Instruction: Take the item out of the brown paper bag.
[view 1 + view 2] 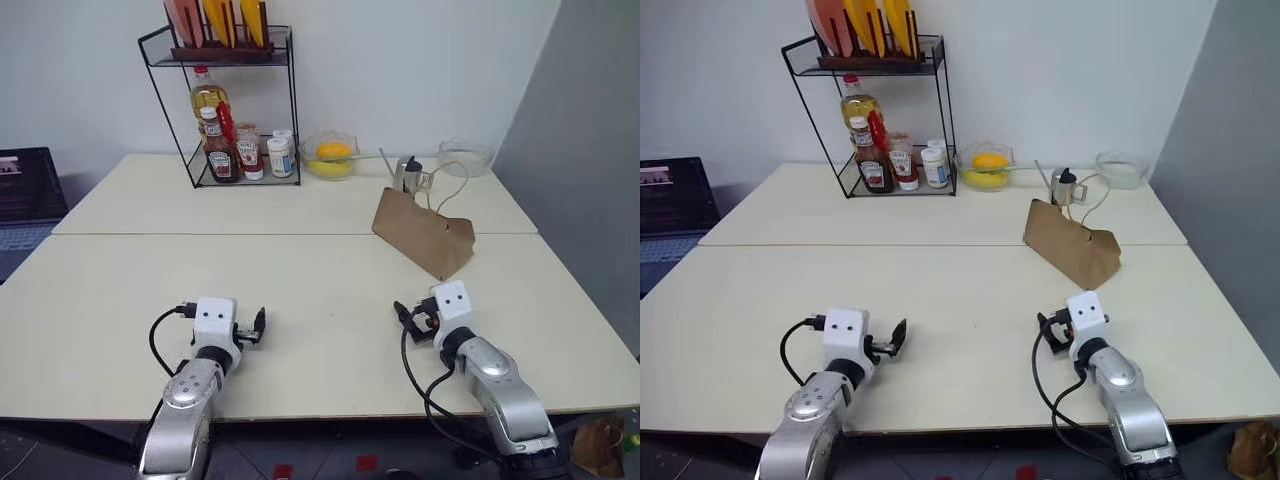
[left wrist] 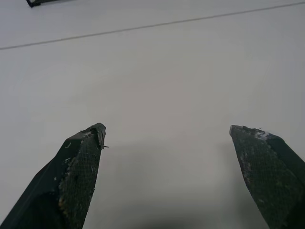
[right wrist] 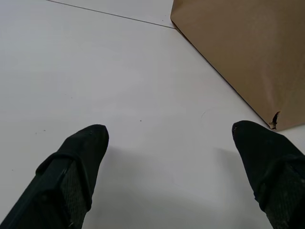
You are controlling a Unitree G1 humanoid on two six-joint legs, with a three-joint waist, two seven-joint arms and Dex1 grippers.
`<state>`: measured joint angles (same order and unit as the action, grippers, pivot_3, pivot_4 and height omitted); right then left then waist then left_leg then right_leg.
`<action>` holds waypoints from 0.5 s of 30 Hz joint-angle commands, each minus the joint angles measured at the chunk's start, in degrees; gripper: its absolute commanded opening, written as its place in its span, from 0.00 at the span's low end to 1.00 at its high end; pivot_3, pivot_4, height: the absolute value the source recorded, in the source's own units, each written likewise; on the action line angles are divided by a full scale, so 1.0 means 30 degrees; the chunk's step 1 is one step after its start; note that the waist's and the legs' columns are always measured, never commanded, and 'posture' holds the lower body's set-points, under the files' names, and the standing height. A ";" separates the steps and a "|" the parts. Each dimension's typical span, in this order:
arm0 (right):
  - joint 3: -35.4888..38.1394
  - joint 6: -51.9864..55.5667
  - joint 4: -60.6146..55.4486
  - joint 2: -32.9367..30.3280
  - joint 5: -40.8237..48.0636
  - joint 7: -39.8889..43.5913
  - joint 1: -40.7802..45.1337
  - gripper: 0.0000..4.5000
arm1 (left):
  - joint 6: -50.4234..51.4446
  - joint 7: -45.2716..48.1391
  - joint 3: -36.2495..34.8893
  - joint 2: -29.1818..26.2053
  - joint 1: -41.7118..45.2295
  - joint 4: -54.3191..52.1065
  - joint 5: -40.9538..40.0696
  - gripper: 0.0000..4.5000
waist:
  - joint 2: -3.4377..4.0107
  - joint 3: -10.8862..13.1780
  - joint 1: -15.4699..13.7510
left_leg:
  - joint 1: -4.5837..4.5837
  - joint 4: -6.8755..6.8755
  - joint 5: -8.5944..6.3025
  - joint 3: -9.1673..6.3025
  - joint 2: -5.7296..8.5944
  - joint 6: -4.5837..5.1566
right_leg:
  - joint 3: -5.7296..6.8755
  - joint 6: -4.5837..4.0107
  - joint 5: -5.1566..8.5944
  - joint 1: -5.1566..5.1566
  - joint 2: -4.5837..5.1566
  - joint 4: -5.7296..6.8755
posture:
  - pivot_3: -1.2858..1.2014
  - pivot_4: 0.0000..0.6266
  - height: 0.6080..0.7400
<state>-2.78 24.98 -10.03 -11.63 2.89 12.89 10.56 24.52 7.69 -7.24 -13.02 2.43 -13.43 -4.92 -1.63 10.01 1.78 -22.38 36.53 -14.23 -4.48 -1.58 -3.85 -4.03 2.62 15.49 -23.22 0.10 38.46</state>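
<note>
- Two pale tables (image 1: 300, 300) butted together, seam running across between them; brown paper bag (image 1: 425, 233) lies flat on its side near the right, straddling that seam.
- Bag's thin pale cord handles (image 1: 447, 190) loop up toward the back, near a small metal jug (image 1: 407, 173).
- The item is somewhere I can't see; the bag's mouth doesn't face the camera, so I can't tell whether it is inside.
- Labels: the ketchup bottle (image 1: 220, 150) in the black wire rack (image 1: 225, 100) has a Heinz-style label, but the text is too small to read for sure. Beside it are a smaller red-labelled bottle (image 1: 249, 156) and a white jar (image 1: 281, 156) with a blue label, unreadable. Behind them, an oil bottle (image 1: 207, 98) with yellow liquid.
- Rack top shelf: orange and yellow boards (image 1: 222, 20) standing upright in a holder.
- Glass bowl (image 1: 330, 157) with a round yellow fruit right of the rack; empty-looking clear bowl (image 1: 466, 155) at the far right.
- Left gripper (image 2: 167, 138): jaws spread wide, nothing between them, bare tabletop underneath, well apart from the bag.
- Right gripper (image 3: 169, 136): jaws spread wide, holding nothing, above the table just short of the bag's near corner; not touching it, as far as the right wrist view shows.
- Bag's near corner has a small tear (image 3: 275, 119).
</note>
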 commanded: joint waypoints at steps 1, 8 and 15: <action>0.0543 0.0245 -0.0667 0.0527 0.0364 -0.0539 0.0311 1.00 | 0.0038 -0.0329 -0.0141 0.0168 0.0181 -0.0800 -0.0051 0.98 | 0.0000 0.0000 -0.0004 | 0.0000 0.0000 0.0000 0.0000 0.0000 0.0000 | -0.0001 0.0001 0.0000 0.0000 0.0000 0.0001 | 0.52 0.24 1.00; -0.0201 -0.0009 -0.0573 0.0109 -0.0260 -0.0196 0.0443 1.00 | -0.0154 -0.0494 0.0163 0.0333 -0.0118 -0.1160 0.0182 0.98 | 0.0001 0.0000 0.0014 | 0.0003 -0.0001 0.0000 0.0003 0.0000 0.0000 | -0.0003 0.0000 0.0000 0.0000 -0.0001 -0.0005 | 0.52 0.24 1.00; -0.1103 0.0085 -0.2073 -0.1509 -0.1854 0.0251 0.1746 1.00 | 0.0955 0.1700 0.0201 -0.1014 0.0843 -0.1726 -0.0968 0.98 | 0.0005 0.0003 0.0018 | 0.0004 -0.0004 0.0000 0.0004 0.0002 -0.0001 | -0.0001 0.0001 0.0000 -0.0002 -0.0001 -0.0007 | 0.52 0.24 1.00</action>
<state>-5.81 25.72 -12.11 -15.56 -1.43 13.41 13.51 26.43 11.06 -6.20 -15.42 3.46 -15.50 -6.15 -1.61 10.02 1.83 -22.36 36.52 -14.23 -4.47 -1.57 -3.85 -4.03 2.63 15.49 -23.22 0.09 38.44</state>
